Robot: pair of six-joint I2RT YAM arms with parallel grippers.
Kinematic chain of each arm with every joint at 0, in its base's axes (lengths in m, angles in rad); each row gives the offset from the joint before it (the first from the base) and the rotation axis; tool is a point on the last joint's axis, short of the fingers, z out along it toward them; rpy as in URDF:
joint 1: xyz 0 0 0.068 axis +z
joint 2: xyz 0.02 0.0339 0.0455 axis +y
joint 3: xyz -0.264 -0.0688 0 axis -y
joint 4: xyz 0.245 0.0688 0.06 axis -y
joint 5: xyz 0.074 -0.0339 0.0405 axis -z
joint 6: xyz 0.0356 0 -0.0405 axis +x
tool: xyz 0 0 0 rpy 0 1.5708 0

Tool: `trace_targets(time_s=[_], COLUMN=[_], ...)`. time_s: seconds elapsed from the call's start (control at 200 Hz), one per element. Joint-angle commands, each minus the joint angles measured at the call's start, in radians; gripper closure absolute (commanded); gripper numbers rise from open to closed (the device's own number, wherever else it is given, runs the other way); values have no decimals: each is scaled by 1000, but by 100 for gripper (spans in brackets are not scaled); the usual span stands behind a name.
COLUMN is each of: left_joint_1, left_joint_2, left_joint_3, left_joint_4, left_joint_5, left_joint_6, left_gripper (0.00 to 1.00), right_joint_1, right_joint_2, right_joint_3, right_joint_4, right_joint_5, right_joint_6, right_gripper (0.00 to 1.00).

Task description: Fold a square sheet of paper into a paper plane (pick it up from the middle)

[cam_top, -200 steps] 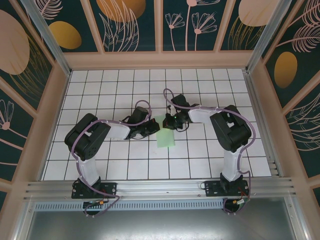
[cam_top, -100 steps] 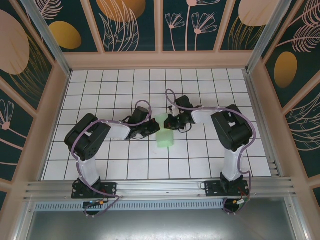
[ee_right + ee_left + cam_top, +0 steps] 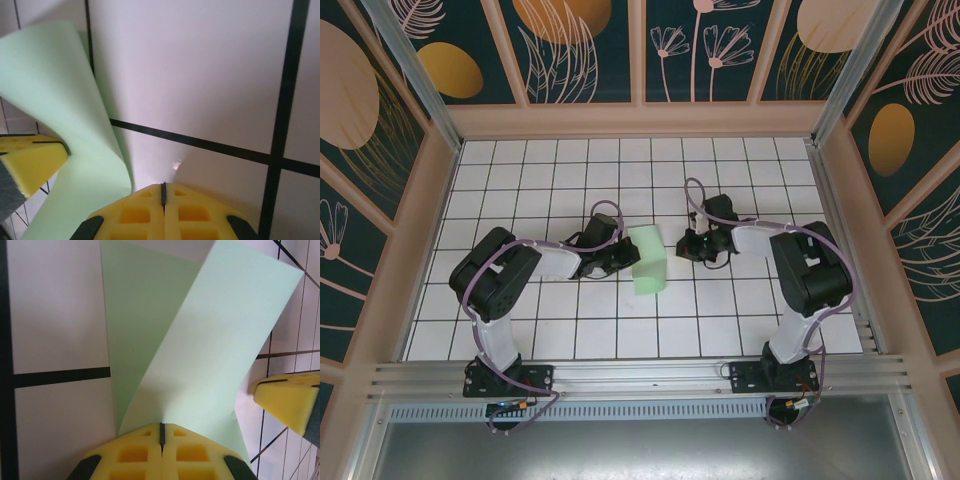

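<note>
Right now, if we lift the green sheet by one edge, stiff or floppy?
Probably floppy: the square sheet of paper bows in a loose curve rather than lying flat. Likely thin and light too, since its raised flap stands off the lower layer.

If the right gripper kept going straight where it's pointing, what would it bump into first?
Probably the white table tile just ahead of the shut right gripper. The mint-green sheet of paper curls up beside it, though depth is unclear.

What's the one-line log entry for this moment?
paper: half-folded, flap raised | left gripper: shut, at paper's left edge | right gripper: shut, apart from paper
</note>
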Motion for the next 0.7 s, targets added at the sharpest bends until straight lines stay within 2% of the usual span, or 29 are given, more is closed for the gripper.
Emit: trace_targets(time_s=[0.0, 0.18, 0.38, 0.505, 0.696], left_joint_1=[-2, -2, -1, -1, -2], left_joint_2=[111, 113, 110, 109, 106], left_joint_3=[-84, -80, -87, -94, -115], left_joint_4=[-281, -278, -276, -276, -270], left_joint_5=[-136, -129, -131, -130, -130], left_joint_6=[31, 36, 33, 31, 28], left_gripper=[100, 100, 100, 100, 100], right_joint_1=[37, 109, 114, 82, -27], right_joint_2=[-20, 102, 179, 193, 163], right_joint_3=[33, 148, 180, 148, 82], right_joint_4=[41, 63, 70, 69, 66], right_joint_5=[-13, -37, -58, -40, 24], right_joint_6=[34, 47, 36, 18, -18], right_gripper=[100, 100, 100, 100, 100])
